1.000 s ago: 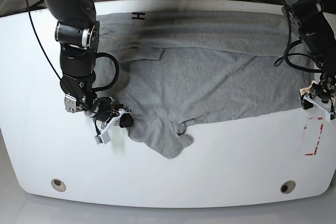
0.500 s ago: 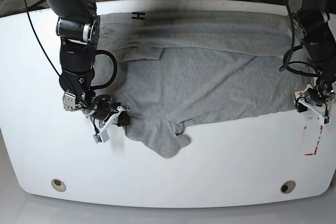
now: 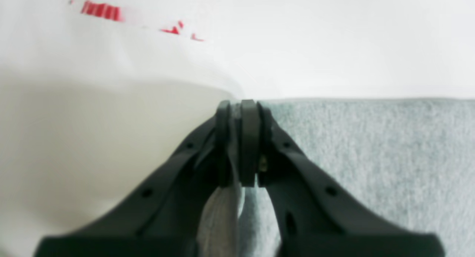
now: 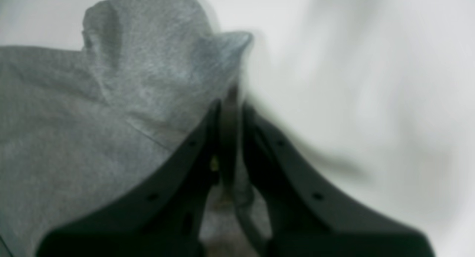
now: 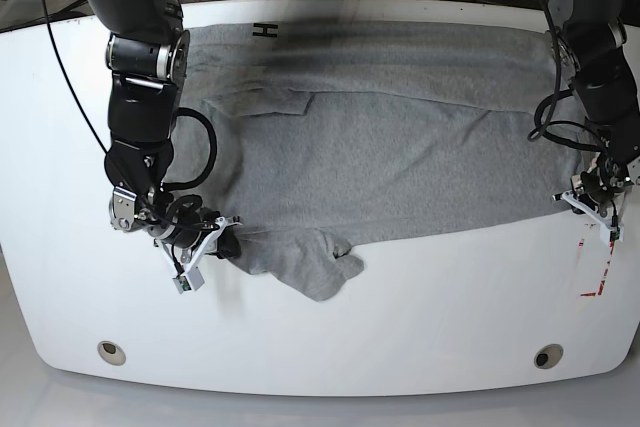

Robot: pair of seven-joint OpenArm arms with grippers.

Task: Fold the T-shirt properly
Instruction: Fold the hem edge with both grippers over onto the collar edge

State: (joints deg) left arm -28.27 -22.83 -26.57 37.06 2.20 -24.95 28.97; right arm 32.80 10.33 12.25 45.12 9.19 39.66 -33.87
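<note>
I have the white table (image 5: 420,337) filling the base view, and spread across most of its far half is the grey T-shirt (image 5: 400,157), lying flat along the back edge with one black letter H (image 5: 264,31) showing near the far left corner and a bunched flap of cloth (image 5: 318,265) drooping toward me at its near edge. It is soft, light jersey, so I judge it will sag and stretch between two hold points rather than keep any shape, and it should slide easily on this smooth top; the hem corners and edges are the sensible places to pinch it, since a mid-panel grab would only gather a lump. My right gripper (image 5: 205,245), on the left of the base view, is clenched on the shirt's near left edge, and its wrist view shows cloth caught between the closed fingers (image 4: 256,145). My left gripper (image 3: 241,138) sits at the opposite end, at the shirt's near right corner, clamped on a thin fold of grey fabric that runs down between the pads. Just beyond that gripper are red tape marks (image 5: 598,269) on the table, flat and no obstacle. Two round holes (image 5: 110,351) sit near the front edge, well apart from the cloth. What I would watch most is that crumpled flap, which could fold under if I pull.
</note>
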